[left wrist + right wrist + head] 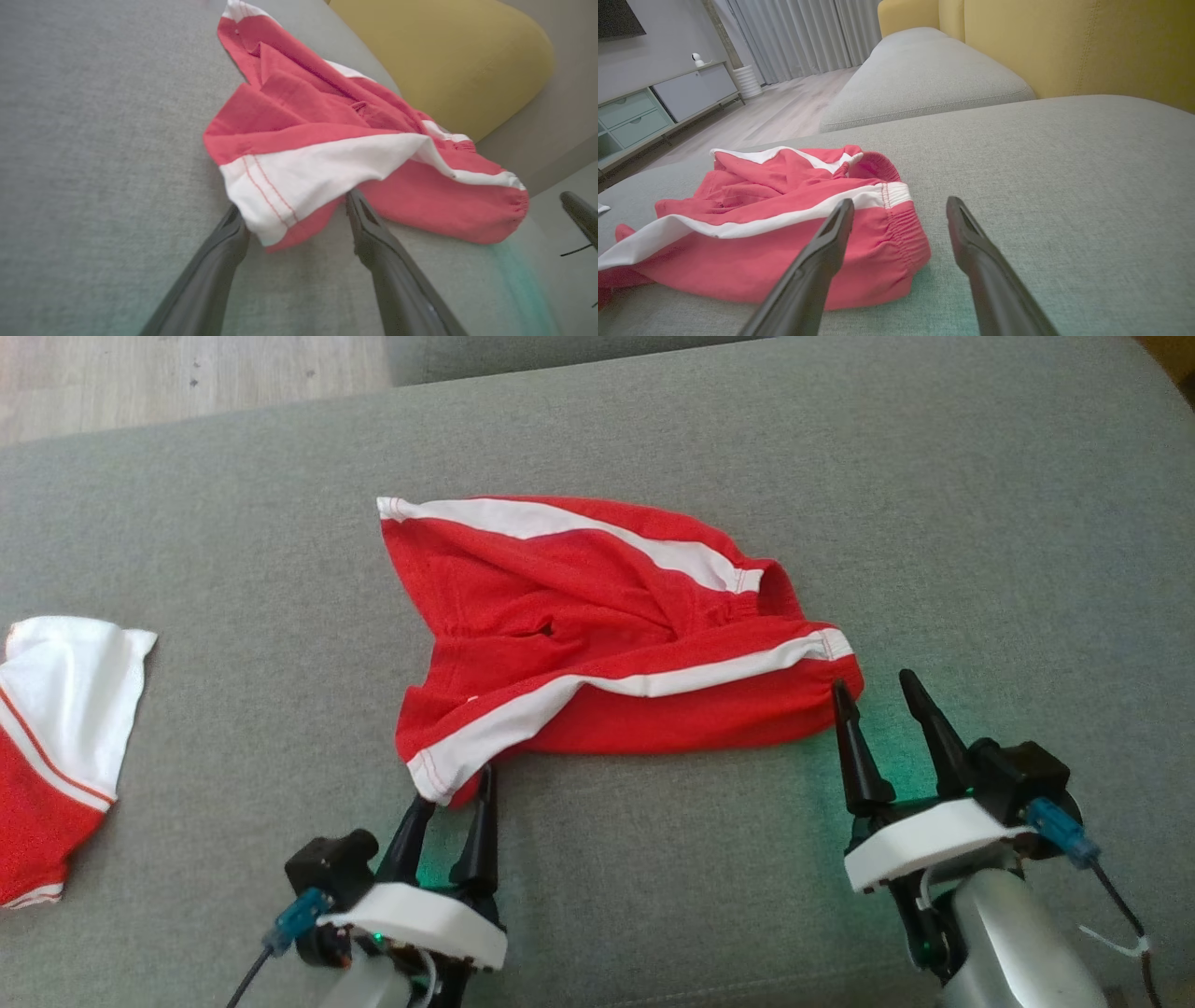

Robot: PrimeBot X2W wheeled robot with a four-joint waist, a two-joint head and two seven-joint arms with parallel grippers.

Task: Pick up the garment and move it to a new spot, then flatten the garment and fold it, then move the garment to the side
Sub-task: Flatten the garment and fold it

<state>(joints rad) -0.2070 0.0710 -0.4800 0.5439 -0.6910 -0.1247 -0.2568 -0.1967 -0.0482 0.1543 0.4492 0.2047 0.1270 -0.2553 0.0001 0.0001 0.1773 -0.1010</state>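
Note:
The garment [597, 644] is a pair of red shorts with white side stripes, lying rumpled on the grey sofa cushion [653, 457]. My left gripper [457, 784] stands open at the near left hem corner, and that corner [275, 205] hangs between its fingers [373, 233]. My right gripper [876, 689] is open at the waistband end [901, 224]; its left finger [831, 238] lies over the elastic edge, while the right finger [966, 233] is over bare cushion. Nothing is gripped.
A second red and white garment [56, 747] lies at the left edge of the cushion. Yellow sofa backrest [1064, 42] rises beyond the right side. Wooden floor [187, 373] shows past the cushion's far left corner. Bare cushion surrounds the shorts.

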